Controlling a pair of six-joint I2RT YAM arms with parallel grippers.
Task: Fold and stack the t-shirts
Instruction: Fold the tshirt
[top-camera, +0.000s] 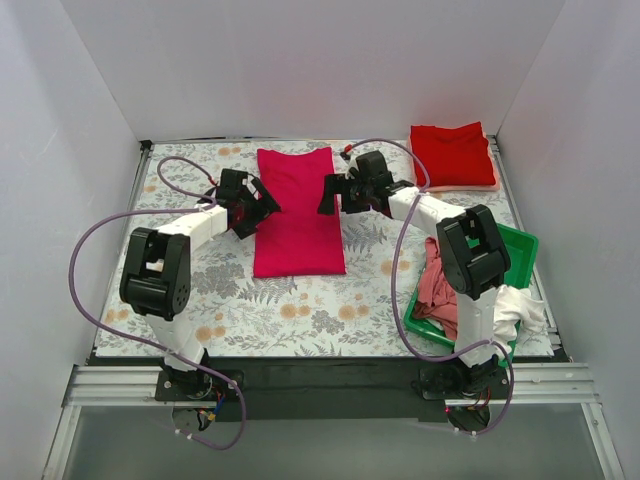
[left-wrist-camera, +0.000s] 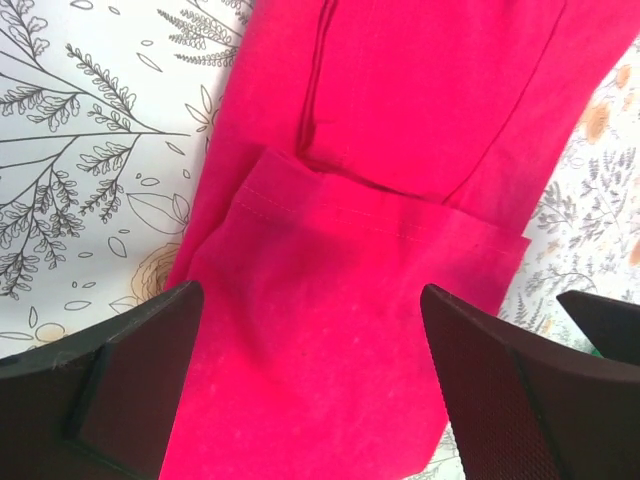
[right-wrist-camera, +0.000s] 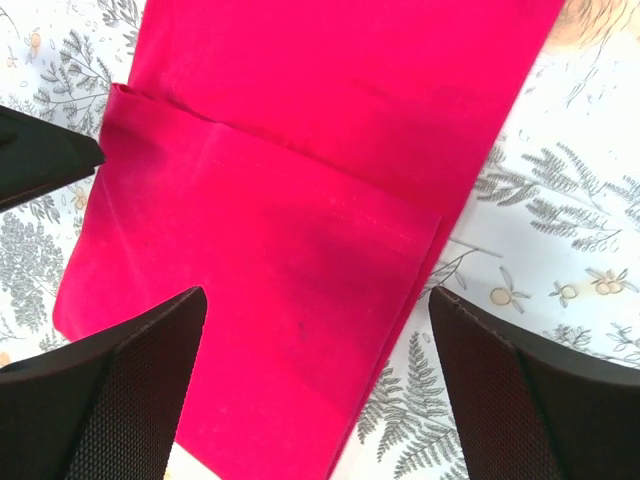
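A magenta-crimson t-shirt lies flat on the floral table as a long strip, its sides folded in. My left gripper stands open at the strip's left edge; in the left wrist view the cloth lies under the wide jaws, nothing pinched. At the right edge my right gripper is open too, above the cloth and its edge. A brighter red t-shirt lies folded at the back right, on top of a pale pink one. Dusty-pink and white t-shirts sit crumpled in the tray.
A green plastic tray stands at the right, near the right arm's base. White walls close in the table on three sides. Purple cables loop off both arms.
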